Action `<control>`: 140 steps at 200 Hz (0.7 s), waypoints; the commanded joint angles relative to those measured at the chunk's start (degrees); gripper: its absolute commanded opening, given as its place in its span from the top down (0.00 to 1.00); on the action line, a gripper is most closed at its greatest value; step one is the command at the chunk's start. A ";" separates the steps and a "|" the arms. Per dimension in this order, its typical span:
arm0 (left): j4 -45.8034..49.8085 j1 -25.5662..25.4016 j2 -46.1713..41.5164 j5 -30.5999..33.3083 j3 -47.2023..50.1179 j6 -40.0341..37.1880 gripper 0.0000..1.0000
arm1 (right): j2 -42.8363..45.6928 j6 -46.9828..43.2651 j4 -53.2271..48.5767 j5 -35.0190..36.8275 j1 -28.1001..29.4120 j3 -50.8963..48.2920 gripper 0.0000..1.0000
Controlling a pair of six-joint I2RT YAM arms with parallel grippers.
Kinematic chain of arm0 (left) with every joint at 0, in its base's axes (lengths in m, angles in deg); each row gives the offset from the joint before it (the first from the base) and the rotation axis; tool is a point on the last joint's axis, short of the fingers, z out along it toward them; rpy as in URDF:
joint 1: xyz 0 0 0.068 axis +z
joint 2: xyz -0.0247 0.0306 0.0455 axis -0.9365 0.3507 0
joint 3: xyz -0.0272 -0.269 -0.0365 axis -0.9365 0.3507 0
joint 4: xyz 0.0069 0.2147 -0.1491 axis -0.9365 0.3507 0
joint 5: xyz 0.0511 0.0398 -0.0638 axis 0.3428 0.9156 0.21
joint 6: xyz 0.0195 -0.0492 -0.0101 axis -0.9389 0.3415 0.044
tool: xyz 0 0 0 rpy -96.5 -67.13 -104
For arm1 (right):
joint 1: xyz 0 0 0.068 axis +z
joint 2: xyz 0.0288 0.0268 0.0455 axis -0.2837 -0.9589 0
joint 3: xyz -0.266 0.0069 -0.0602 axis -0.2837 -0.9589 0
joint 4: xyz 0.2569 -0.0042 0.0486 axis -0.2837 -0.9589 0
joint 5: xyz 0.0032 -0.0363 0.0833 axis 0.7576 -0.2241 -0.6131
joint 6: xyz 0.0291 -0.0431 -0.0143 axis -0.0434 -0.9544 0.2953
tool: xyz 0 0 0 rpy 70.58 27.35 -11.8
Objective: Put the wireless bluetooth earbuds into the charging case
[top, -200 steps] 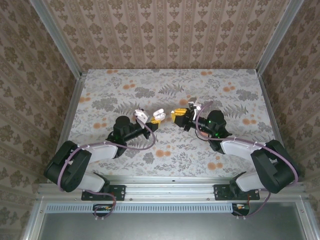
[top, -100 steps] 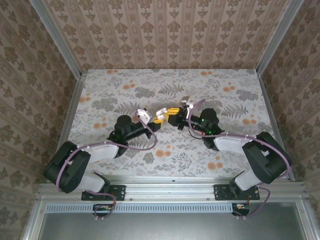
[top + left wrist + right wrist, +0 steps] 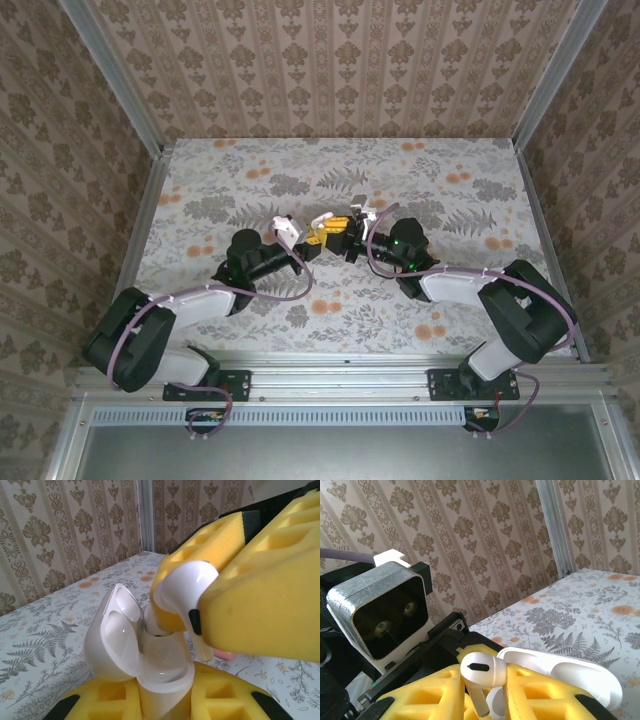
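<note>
1. Brown patterned wallpaper closes the cell on three sides, and a tablecloth [image 3: 250, 190] with grey ferns and orange flowers covers the table.
2. Near the middle of the table the two arms meet tip to tip, above the cloth.
3. The left gripper [image 3: 165, 702] presses its yellow foam pads on the lower body of the charging case [image 3: 162, 667], so its jaws are clamped on the case. The lid [image 3: 112, 630] is swung open.
4. The right gripper [image 3: 482, 692] has its jaws clamped on one white earbud [image 3: 185, 587], with the round head up and the stem pointing down. The earbud is just above the open mouth of the case and is not yet seated. It is not possible to tell if it already touches the rim.
5. The earbud looks very light, hard and glossy, so it can probably slip or turn between the soft pads. A hold on the head seems best, because it leaves the stem free to enter its slot.
6. The case looks light and smooth too, and its hinge seems the weak part. It is better to hold it by the body, not by the lid.
7. Count: one case, one earbud in the grip, two grippers. One small pink thing [image 3: 225, 654] lies on the cloth behind the pads, too hidden to name. Whether another earbud sits inside the case cannot be told.
</note>
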 commanded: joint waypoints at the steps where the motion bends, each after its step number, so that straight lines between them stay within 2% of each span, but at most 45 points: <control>1: -1.01 -0.69 -2.26 -0.89 -1.76 -0.86 0.96 | -1.44 -0.83 2.23 3.37 0.29 0.73 0.75; 140: -0.91 -1.21 -3.77 -0.59 -2.79 0.03 0.96 | -2.96 -6.70 -3.72 8.73 2.85 0.43 0.74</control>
